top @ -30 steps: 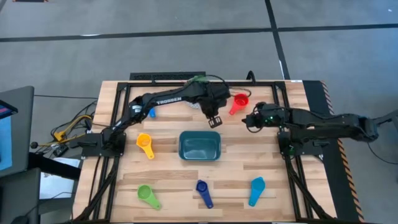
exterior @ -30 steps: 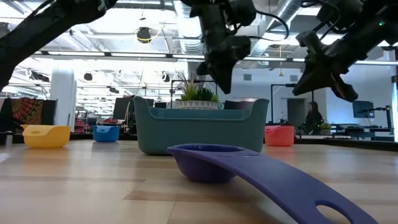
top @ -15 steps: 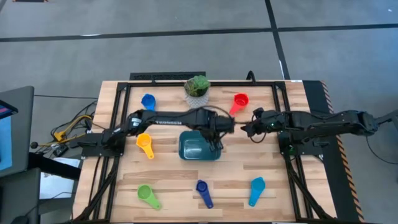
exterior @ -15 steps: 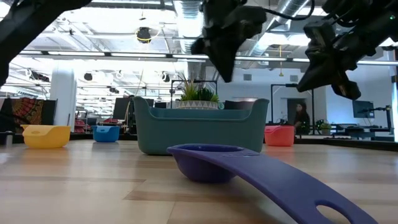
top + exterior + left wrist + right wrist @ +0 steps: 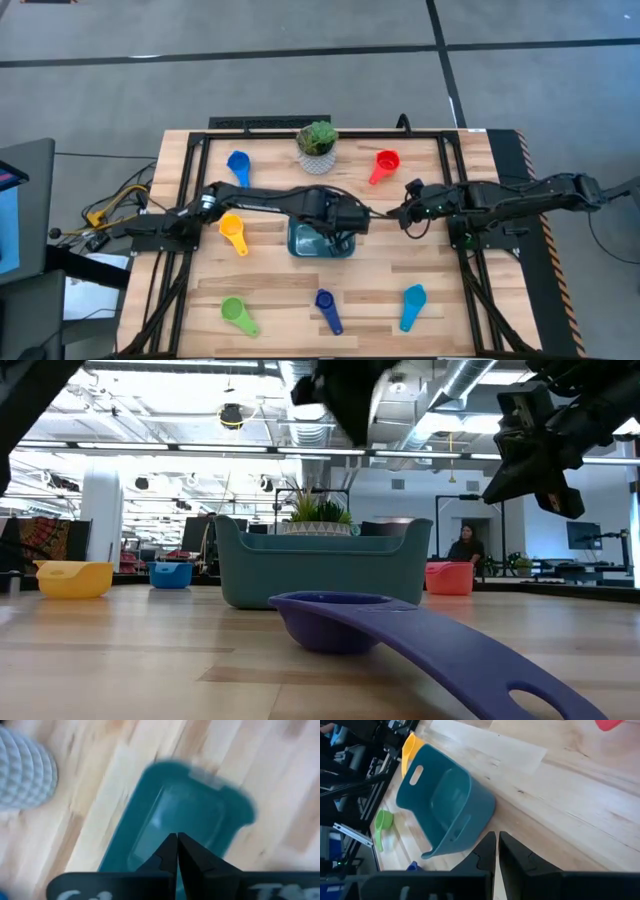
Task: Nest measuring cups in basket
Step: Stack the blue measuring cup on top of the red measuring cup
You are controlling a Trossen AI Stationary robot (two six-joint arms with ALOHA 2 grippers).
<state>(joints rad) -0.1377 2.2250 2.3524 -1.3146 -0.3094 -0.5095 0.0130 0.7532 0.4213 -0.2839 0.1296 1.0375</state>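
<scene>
1. The left gripper (image 5: 343, 232) hangs over the teal basket (image 5: 300, 244) at the table's middle, its fingers (image 5: 170, 851) pressed together on nothing.
2. The right gripper (image 5: 402, 217) hovers just beside the basket's right end, fingers (image 5: 487, 851) almost touching, nothing between them.
3. The basket's inside shows no cup in either wrist view.
4. Six cups lie apart on the wooden table (image 5: 270, 290): blue cup (image 5: 238, 164), red cup (image 5: 385, 163), yellow cup (image 5: 232, 231), green cup (image 5: 235, 313), dark blue cup (image 5: 326, 305), light blue cup (image 5: 412, 302).
5. A white plant pot (image 5: 318, 150) stands at the far edge.
6. White lettering on the left arm is too small to read.
</scene>
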